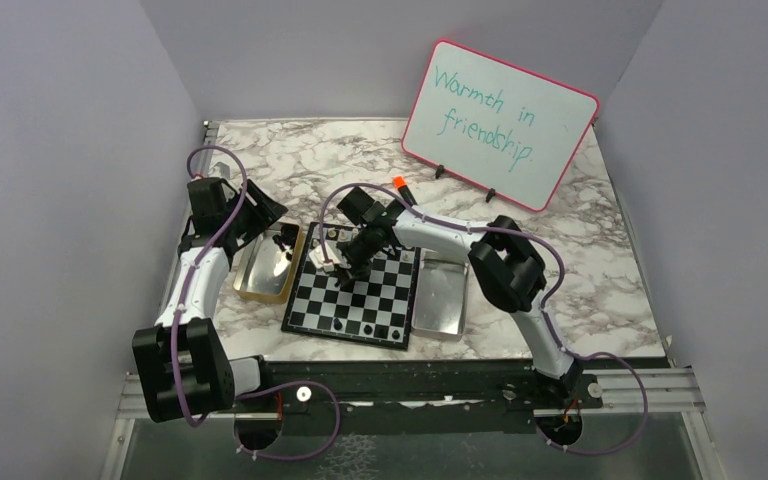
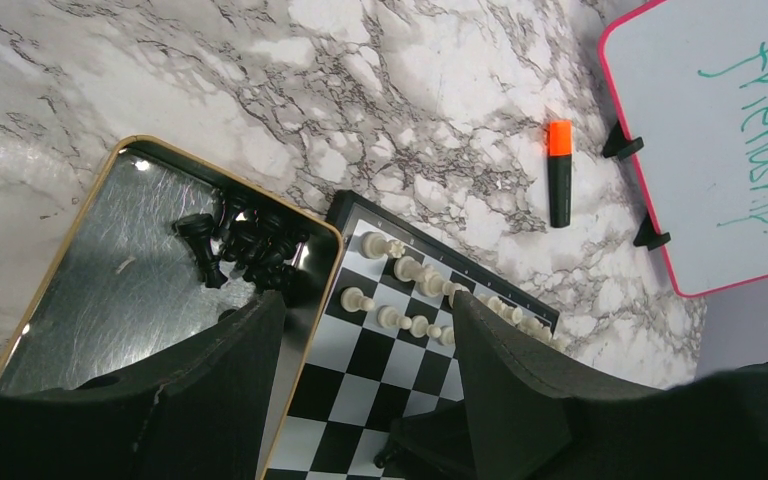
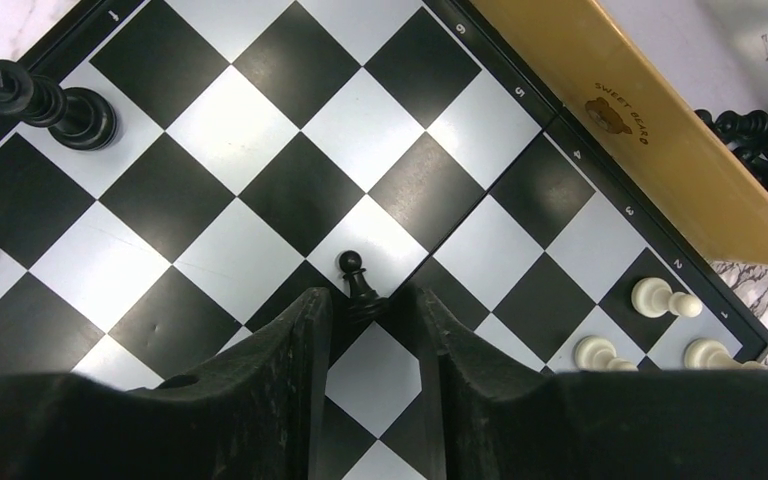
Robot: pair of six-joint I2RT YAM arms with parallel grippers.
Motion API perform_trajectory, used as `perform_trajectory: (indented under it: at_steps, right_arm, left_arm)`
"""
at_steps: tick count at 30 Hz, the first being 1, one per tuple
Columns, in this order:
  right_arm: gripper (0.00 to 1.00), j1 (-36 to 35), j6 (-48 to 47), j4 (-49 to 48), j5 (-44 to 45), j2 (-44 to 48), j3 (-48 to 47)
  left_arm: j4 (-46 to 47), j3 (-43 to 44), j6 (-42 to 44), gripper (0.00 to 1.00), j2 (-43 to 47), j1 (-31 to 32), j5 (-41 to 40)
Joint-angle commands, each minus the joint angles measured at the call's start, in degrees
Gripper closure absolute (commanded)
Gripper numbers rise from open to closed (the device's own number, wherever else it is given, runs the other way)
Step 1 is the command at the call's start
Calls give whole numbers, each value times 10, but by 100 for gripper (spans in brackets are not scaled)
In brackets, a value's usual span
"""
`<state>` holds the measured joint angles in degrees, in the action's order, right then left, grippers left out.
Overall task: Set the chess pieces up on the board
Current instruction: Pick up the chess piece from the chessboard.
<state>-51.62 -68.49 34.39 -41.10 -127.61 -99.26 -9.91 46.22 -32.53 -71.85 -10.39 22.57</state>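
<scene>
The board [image 1: 332, 310] lies mid-table between two trays. White chess pieces [image 2: 407, 268] stand in two rows at its far edge. A heap of black chess pieces [image 2: 245, 245] lies in the gold tray [image 2: 110, 290]. My right gripper [image 3: 372, 300] is low over the board [image 3: 260, 190]. Its fingers stand open on either side of a black pawn [image 3: 358, 283], a small gap showing on each side of the pawn's base. A taller black piece [image 3: 50, 105] stands at the board's near edge. My left gripper [image 2: 365, 310] hangs open and empty above the seam between gold tray and board.
A silver tray [image 1: 442, 300] sits to the right of the board. An orange-capped marker [image 2: 559, 172] lies on the marble beyond the board. Behind it leans a pink-rimmed whiteboard [image 1: 500, 120]. White pawns [image 3: 665, 297] stand close to the gold tray's rim [image 3: 640, 130].
</scene>
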Motion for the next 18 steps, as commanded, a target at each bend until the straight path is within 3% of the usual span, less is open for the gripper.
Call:
perform_trajectory:
  at_steps: [1, 6, 13, 18]
  right_arm:
    - [60, 4, -16, 38, -13, -15, -12]
    - [63, 3, -24, 47, -9, -10, -5]
    - [75, 3, -8, 44, -12, -8, -3]
    - [77, 4, 31, -2, -17, 15, 31]
  left_arm:
    - [14, -8, 5, 36, 18, -4, 9]
    - [10, -11, 5, 36, 17, -4, 15]
    - [4, -10, 3, 37, 29, -4, 29]
    - [-4, -8, 4, 37, 36, -4, 51]
